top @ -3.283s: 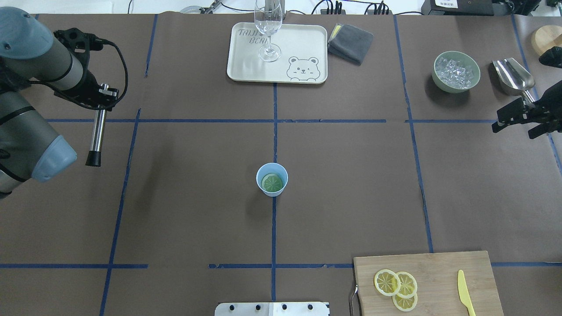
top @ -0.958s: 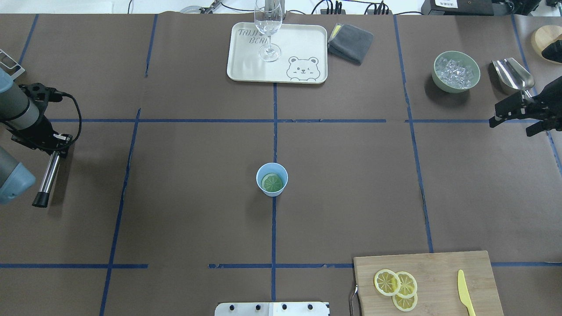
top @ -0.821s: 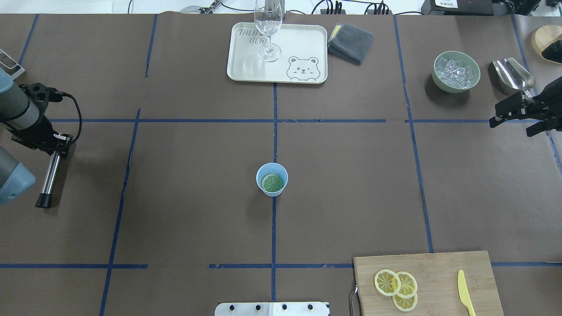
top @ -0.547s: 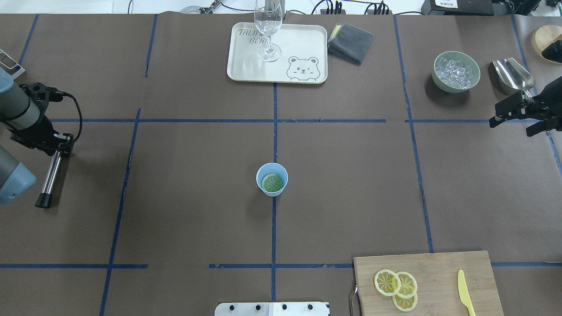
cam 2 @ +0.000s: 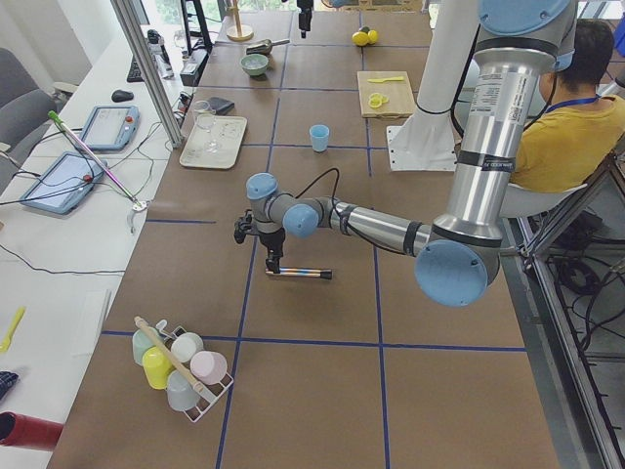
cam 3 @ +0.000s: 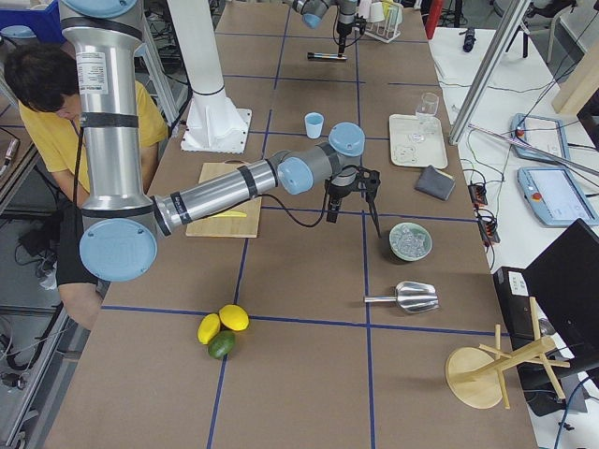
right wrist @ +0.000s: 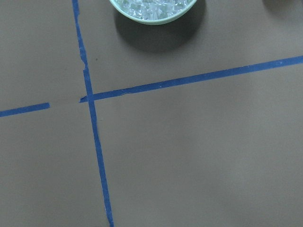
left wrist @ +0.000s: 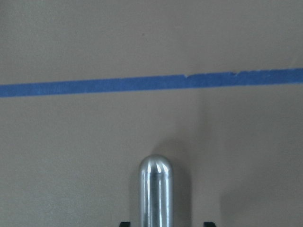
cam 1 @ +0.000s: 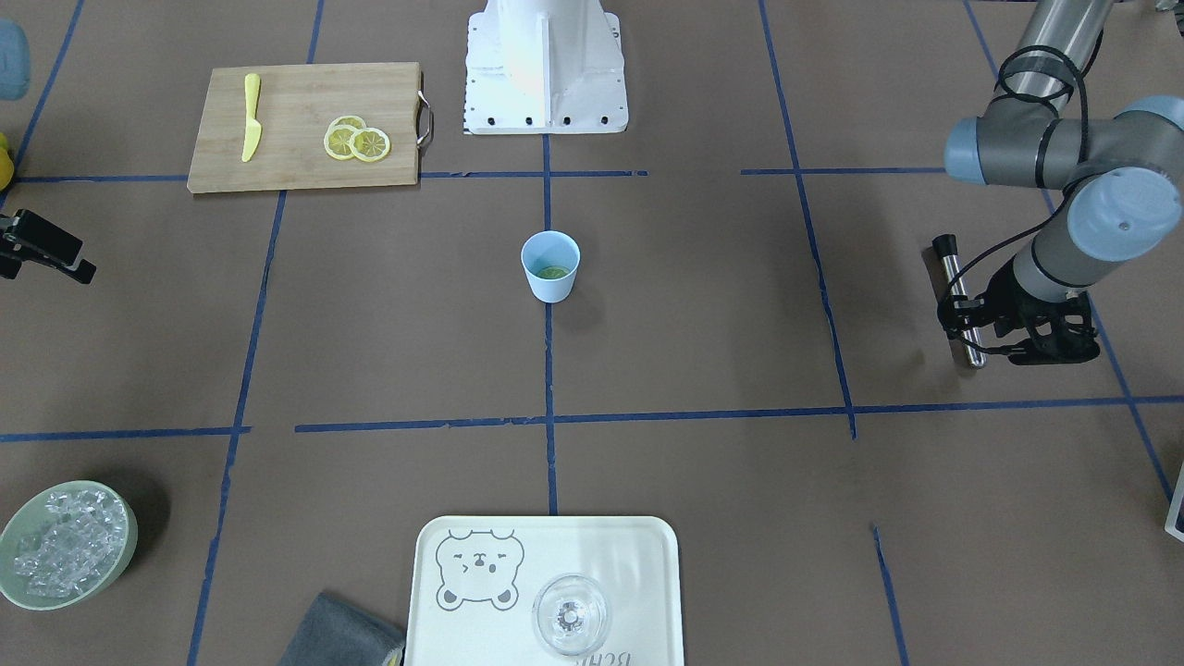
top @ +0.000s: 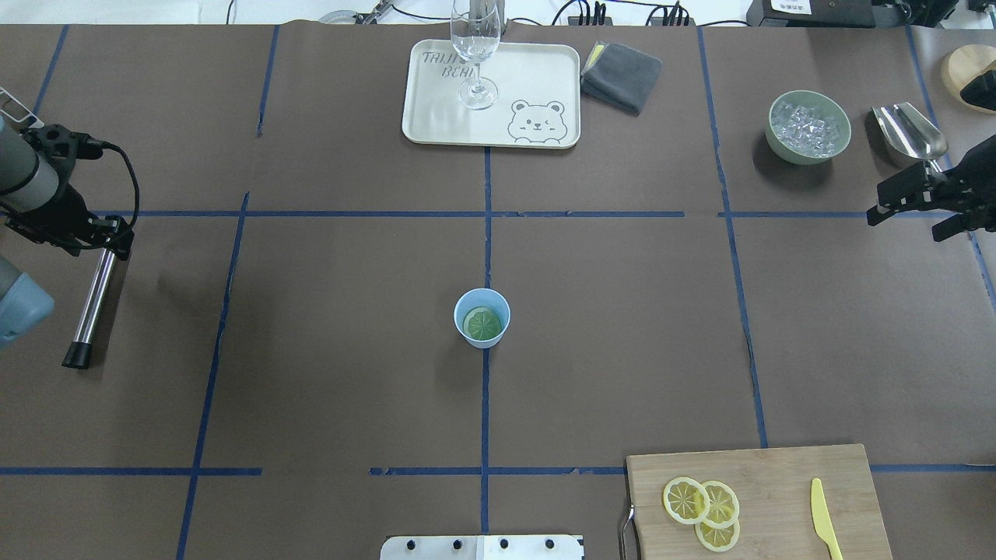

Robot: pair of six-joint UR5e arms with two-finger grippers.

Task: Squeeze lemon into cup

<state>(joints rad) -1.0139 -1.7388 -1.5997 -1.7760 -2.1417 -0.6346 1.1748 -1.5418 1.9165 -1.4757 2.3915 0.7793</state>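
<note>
Two grippers, both parted

Your left gripper (top: 111,241) straddles one end of the steel rod (top: 87,311) lying on the table (top: 350,389), jaws apart. Your right gripper (top: 906,214) hangs spread, empty. One lemon slice (top: 482,325) lies inside the cup (cam 1: 551,285) at centre.

My table (top: 311,389) lies under brown paper, divided into squares by blue tape lines (top: 484,420), in even, soft light that casts only faint shadows. The tape is chipped in places and broken by gaps. Across from me runs a white desk (cam 2: 59,264) carrying two tablets (cam 2: 107,125) and, toward my right end, a black laptop (cam 3: 571,299). Aluminium posts (cam 2: 146,73) rise at the table's edge beside it. A grey office chair (cam 2: 20,107) stands beside the desk. Behind me, a person in a yellow shirt (cam 2: 576,137) sits above a grey floor (cam 3: 23,281), where metal rails (cam 2: 586,322) cross.
</note>
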